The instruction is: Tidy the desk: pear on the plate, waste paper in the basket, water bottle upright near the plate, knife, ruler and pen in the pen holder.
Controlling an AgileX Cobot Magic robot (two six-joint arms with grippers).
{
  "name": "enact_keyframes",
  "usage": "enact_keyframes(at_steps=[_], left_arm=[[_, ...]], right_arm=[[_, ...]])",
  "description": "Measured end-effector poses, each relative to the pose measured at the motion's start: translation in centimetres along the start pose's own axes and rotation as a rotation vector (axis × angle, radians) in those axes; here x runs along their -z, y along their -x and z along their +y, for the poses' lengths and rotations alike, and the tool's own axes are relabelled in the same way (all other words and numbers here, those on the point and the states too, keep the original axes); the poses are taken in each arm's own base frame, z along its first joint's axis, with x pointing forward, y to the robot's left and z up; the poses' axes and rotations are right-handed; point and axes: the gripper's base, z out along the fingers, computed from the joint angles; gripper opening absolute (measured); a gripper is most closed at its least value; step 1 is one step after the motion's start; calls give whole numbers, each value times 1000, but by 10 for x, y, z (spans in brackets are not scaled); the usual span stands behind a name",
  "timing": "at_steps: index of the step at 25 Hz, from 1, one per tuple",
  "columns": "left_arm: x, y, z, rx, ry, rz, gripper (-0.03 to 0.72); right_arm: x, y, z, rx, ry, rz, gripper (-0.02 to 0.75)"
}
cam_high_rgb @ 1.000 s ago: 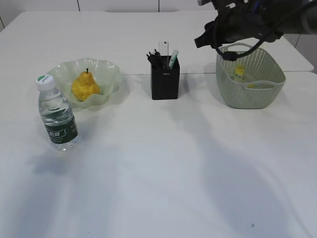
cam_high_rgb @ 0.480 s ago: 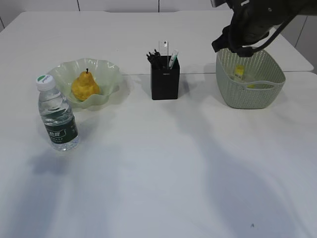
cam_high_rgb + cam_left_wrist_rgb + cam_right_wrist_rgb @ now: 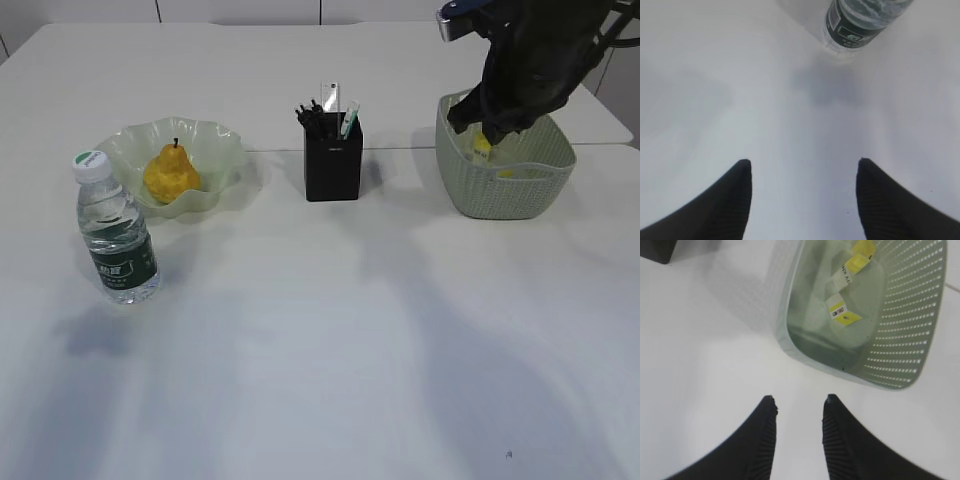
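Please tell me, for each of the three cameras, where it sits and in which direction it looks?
Exterior view: sits in front of the desk, looks down at a slant; shows the right arm over the basket.
Left wrist view: looks down at the desk and water bottle; left gripper open, empty.
Right wrist view: looks down into the basket; right gripper empty, fingers apart.
Shared: bottle in exterior and left wrist views; basket in exterior and right wrist views.

The exterior camera looks down at a slant across the desk (image 3: pixel 320 350). Each wrist camera looks steeply down past its fingertips: left, the bottle (image 3: pixel 860 20) ahead; right, the basket (image 3: pixel 875 315) just ahead. Both appear in the exterior view.
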Motion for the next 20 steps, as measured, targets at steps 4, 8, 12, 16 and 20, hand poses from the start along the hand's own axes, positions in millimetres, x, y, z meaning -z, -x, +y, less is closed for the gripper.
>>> enact_keyframes(at_steps=[4, 8, 12, 16, 20], left_arm=[[0, 0, 0, 0, 0, 4, 465], [0, -3, 0, 0, -1, 29, 465], [1, -4, 0, -2, -1, 35, 465], [10, -5, -1, -6, -2, 2, 465], [23, -9, -3, -13, -4, -37, 465]], right_arm=[[10, -5, 1, -26, 41, 50, 238], [19, -11, 1, -45, 62, 101, 239], [35, -19, -2, -60, 76, 103, 239], [54, -38, -4, -60, 79, 107, 239], [76, -57, -4, -82, 109, 86, 244]])
